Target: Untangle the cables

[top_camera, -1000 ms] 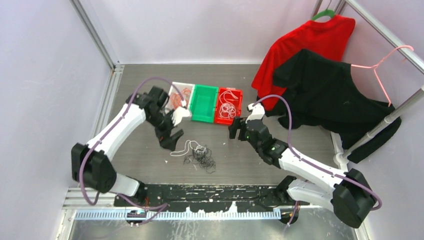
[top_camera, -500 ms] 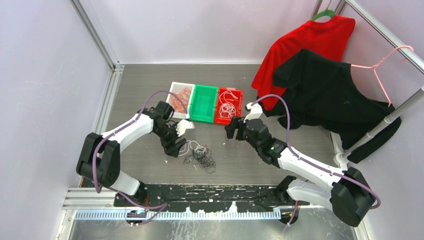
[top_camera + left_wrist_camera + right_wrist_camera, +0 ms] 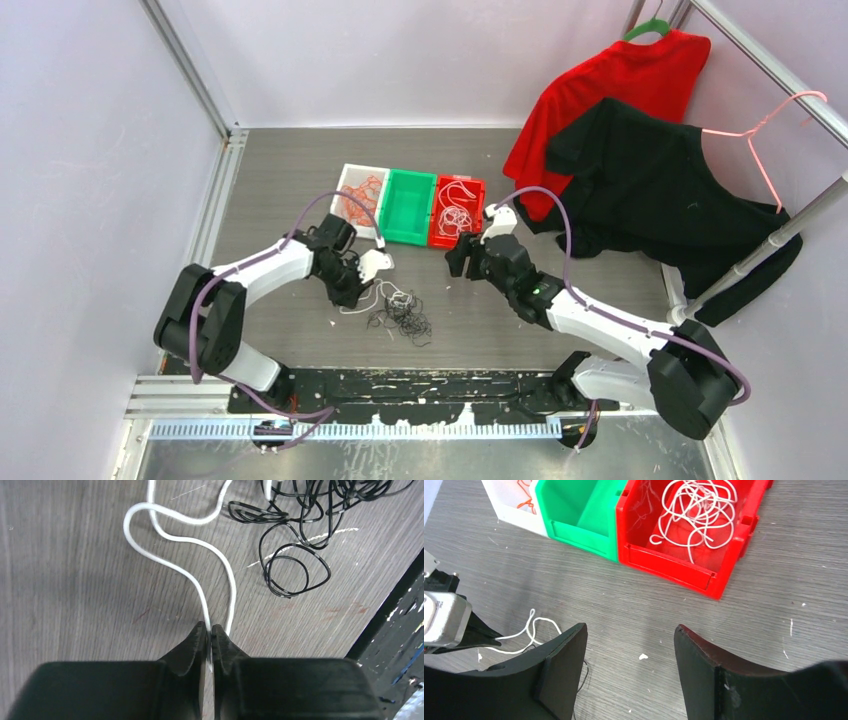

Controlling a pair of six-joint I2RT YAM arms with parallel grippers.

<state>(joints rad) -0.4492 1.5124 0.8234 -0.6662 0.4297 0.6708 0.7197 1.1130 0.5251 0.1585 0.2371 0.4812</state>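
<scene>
**Cable clump, near to far.** The loose cables (image 3: 404,318), black strands (image 3: 295,562) tangled with a white strand (image 3: 178,539), lie on the counter (image 3: 500,320) between the two arms. The left claw (image 3: 210,632) is down at the clump's left edge, pressed together on the white strand. From the pinch the strand's long axis runs forward, away from the tips, then snakes across toward the black tangle on the claw's right; a pull to the left would likely draw it out lengthwise. The right claw (image 3: 629,630) hangs spread and empty above bare counter. It is well apart from the clump, which lies to its left, so the left arm is the nearer one. Beyond both claws stand three bins in a row: a white tray (image 3: 346,169) holding orange cables (image 3: 362,195), a green bin (image 3: 574,510) that looks empty, and a red bin (image 3: 664,562) holding white cables (image 3: 694,510). No brand, label or legible writing shows in any view.
</scene>
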